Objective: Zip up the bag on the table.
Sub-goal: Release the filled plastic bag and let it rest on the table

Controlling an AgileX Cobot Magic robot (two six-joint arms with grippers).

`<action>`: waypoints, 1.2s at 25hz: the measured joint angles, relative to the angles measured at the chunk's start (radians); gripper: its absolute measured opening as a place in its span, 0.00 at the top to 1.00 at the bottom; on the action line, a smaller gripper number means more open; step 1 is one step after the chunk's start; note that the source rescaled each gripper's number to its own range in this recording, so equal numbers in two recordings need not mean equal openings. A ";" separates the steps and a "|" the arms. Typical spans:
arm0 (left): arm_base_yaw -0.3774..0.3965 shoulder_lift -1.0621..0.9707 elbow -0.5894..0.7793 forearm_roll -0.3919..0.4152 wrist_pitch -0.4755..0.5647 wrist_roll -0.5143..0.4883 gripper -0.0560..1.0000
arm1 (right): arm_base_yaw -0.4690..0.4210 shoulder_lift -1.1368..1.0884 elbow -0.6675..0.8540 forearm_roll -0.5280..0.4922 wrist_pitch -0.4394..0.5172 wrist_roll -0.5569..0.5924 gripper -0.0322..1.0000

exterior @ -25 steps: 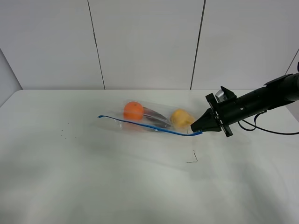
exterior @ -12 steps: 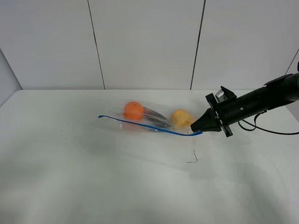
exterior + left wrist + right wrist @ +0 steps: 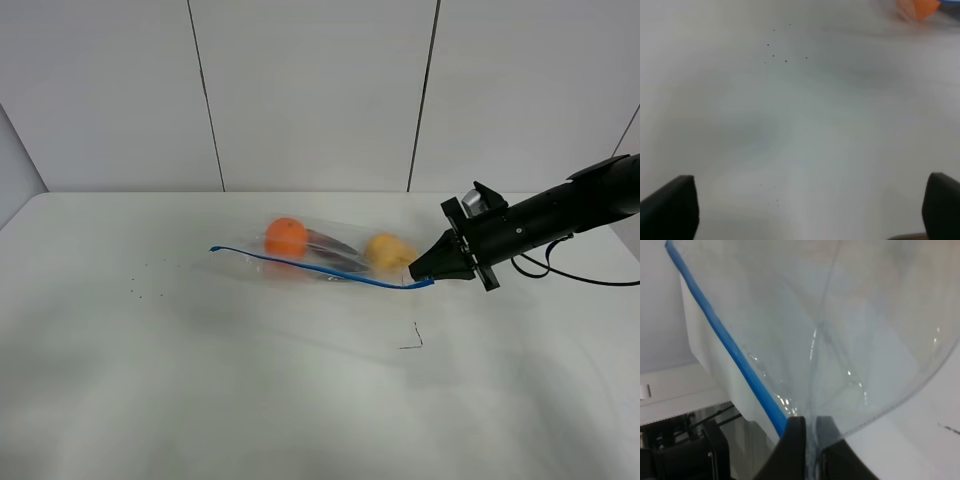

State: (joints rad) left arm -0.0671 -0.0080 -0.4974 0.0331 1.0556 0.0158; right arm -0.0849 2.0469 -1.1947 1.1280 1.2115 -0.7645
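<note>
Right gripper (image 3: 428, 276) pinched shut on the end of the bag (image 3: 320, 255) at its zipper (image 3: 330, 272), mid-table (image 3: 200, 380); left gripper (image 3: 810, 210) wide, empty; next probably a steady pull along the strip.

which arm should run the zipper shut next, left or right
Likely the left. The right gripper is shut on the bag at the right end of its blue zipper strip, anchoring it. The left gripper is open over bare table, free to pinch and slide.
</note>
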 joint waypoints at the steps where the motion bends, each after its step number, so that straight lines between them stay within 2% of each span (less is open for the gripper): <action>1: 0.000 0.000 0.000 0.000 0.000 0.000 0.00 | 0.000 -0.009 0.000 -0.001 0.000 -0.003 0.97; 9: 0.004 0.000 0.000 0.000 0.000 0.000 0.00 | 0.000 -0.047 -0.001 -0.034 0.001 -0.006 0.97; 14: 0.051 0.000 0.000 0.000 0.000 0.000 0.00 | 0.000 -0.048 -0.001 -0.044 0.001 -0.007 0.97; 30: 0.030 0.000 0.000 0.001 0.000 0.000 0.00 | 0.000 -0.048 -0.001 -0.048 0.001 -0.007 0.97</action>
State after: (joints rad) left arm -0.0369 -0.0080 -0.4974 0.0341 1.0556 0.0158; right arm -0.0849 1.9987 -1.1955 1.0803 1.2128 -0.7711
